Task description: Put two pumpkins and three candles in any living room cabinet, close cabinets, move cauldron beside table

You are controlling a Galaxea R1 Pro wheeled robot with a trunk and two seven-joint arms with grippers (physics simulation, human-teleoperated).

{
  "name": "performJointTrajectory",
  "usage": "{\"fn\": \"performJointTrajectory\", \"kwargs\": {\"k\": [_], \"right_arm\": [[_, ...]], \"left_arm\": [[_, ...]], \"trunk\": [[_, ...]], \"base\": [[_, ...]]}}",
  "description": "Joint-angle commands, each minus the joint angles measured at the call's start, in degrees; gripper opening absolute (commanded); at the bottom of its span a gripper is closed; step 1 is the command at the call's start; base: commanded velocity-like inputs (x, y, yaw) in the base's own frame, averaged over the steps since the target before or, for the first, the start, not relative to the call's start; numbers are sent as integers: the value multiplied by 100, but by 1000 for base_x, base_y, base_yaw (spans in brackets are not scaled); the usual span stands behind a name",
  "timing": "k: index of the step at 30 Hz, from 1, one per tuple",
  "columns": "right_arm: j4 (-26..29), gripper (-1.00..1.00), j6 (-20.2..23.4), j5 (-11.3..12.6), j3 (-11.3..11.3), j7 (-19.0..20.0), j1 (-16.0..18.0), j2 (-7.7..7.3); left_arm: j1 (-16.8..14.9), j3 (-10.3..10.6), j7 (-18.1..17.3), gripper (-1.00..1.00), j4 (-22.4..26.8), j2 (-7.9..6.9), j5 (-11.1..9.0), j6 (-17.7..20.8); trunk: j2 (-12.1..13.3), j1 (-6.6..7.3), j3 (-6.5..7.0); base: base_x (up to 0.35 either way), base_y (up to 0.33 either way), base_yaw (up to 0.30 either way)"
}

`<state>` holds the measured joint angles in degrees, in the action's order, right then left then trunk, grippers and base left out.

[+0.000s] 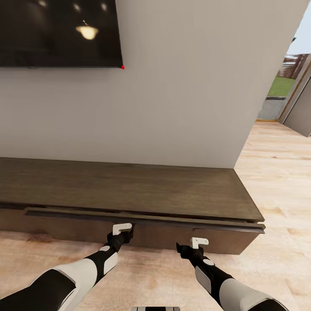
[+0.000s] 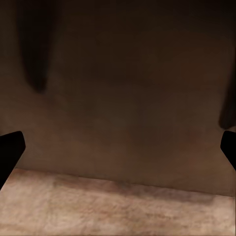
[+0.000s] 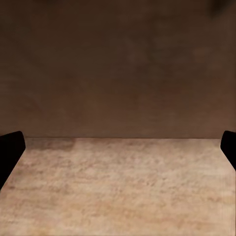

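The cabinet point(image 1: 129, 185), a long low dark-brown wood unit, runs along the white wall right in front of me. A thin dark lip juts out along its front, just under the top. My left gripper point(image 1: 126, 233) and right gripper point(image 1: 190, 247) hang low, close to the cabinet's front face. In the left wrist view the left gripper point(image 2: 118, 147) is open and empty, facing the brown front point(image 2: 118, 88). The right gripper point(image 3: 118, 147) is likewise open and empty before the front point(image 3: 118, 73) and the floor. The pumpkins, candles, cauldron and table are out of view.
A black TV screen point(image 1: 60, 30) hangs on the wall above the cabinet. Pale wood floor point(image 1: 276, 181) extends past the cabinet's right end, where the wall ends at a corner and a glass opening point(image 1: 285, 86) looks outdoors.
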<state>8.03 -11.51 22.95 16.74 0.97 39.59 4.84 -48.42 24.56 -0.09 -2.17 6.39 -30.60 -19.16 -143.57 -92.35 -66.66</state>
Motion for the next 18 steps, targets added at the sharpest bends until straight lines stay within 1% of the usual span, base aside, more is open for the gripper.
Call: {"fn": "performJointTrajectory", "kwargs": {"k": [1,9,14,18], "right_arm": [[-9,100,-27,61,40,14,5,-1],[-12,100,-27,61,40,17,5,-1],[-11,100,-27,61,34,17,5,-1],[-8,100,-27,61,32,17,5,-1]], "left_arm": [[-8,22,0,100,-20,4,-51,-35],[-2,22,0,100,-20,8,-51,-35],[-1,22,0,100,-20,9,-51,-35],[-1,22,0,100,-20,11,-51,-35]], "trunk": [[-2,1,-4],[-2,1,-4],[-2,1,-4],[-2,1,-4]], "base": [[30,0,0],[7,0,0],[110,0,0],[23,0,0]]}}
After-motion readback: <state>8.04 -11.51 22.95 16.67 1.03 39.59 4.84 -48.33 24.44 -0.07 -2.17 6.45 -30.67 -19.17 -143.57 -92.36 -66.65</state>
